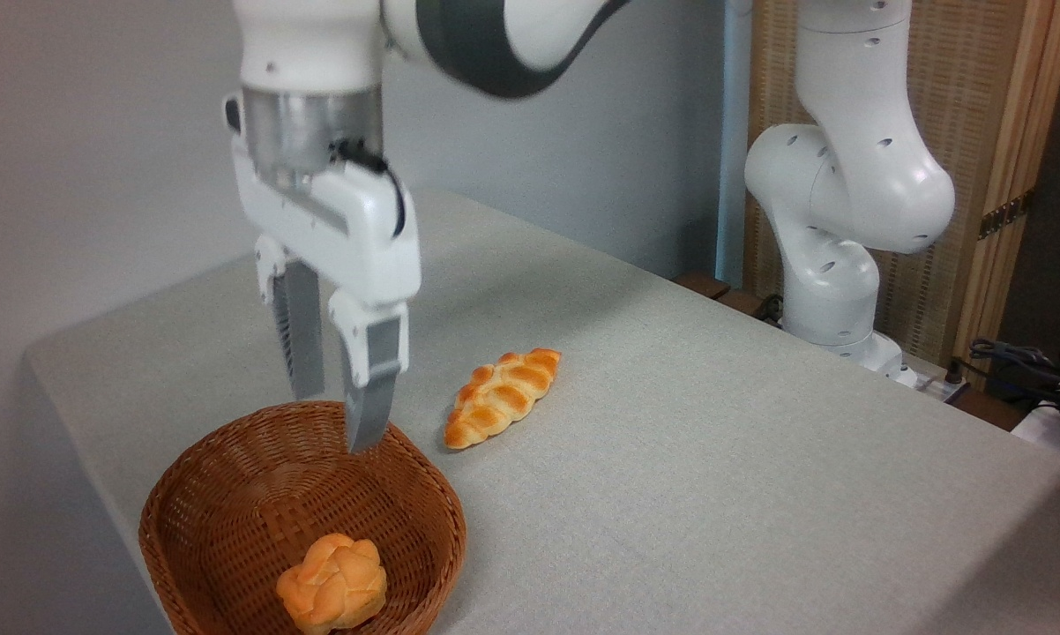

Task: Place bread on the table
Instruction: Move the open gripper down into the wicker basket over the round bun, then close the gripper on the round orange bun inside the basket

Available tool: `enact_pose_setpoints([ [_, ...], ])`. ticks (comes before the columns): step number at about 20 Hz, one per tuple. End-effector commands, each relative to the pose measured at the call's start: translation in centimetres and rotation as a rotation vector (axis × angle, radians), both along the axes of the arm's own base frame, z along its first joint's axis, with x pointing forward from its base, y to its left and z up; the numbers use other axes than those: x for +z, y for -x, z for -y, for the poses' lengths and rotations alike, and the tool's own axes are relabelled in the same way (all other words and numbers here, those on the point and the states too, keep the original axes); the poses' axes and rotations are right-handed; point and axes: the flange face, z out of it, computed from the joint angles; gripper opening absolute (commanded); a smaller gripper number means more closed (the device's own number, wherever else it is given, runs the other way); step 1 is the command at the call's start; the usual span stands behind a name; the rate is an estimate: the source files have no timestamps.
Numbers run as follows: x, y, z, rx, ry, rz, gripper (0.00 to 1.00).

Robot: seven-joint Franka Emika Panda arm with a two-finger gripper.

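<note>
One end effector (pixel 343 422), a white two-finger unit with two grey fingers (pixel 373 388) pointing straight down, hangs over the back part of a brown woven wicker basket (pixel 230 494); the fingers stand fully apart, parted and holding nothing, with their tips at about the level of the basket's far rim in this view. How far above the basket floor they sit cannot be told from the single view. One basket is present, oval and shallow, set at the near left corner of the table (pixel 715 459), a wide flat surface under a light grey-beige speckled cloth with a rounded corner. Inside the basket, against its near wall and well apart from the fingers, lies one small round knot-shaped bread (pixel 332 584) with a glossy golden-orange crust and paler creases; it rests in the basket, not on the cloth. One longer braided oval loaf (pixel 502 397), the same orange colour, lies on the cloth just to the right of the basket, tilted with its far end toward the right. That makes two baked pieces in all. One white robot arm (pixel 847 203) rises from its base at the table's far right edge, curving overhead to the wrist.
</note>
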Motion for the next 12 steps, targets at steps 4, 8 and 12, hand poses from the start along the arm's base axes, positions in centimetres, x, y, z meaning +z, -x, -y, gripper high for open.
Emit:
enact_pose_setpoints([
  [4,-4.9,-2.9,-0.4,-0.150,-0.123,-0.002,1.00],
  [8,-9.3,-4.8,1.1,-0.185,-0.138,0.002,1.00],
  [12,-12.0,-5.6,2.2,-0.241,-0.208,-0.014,1.00],
])
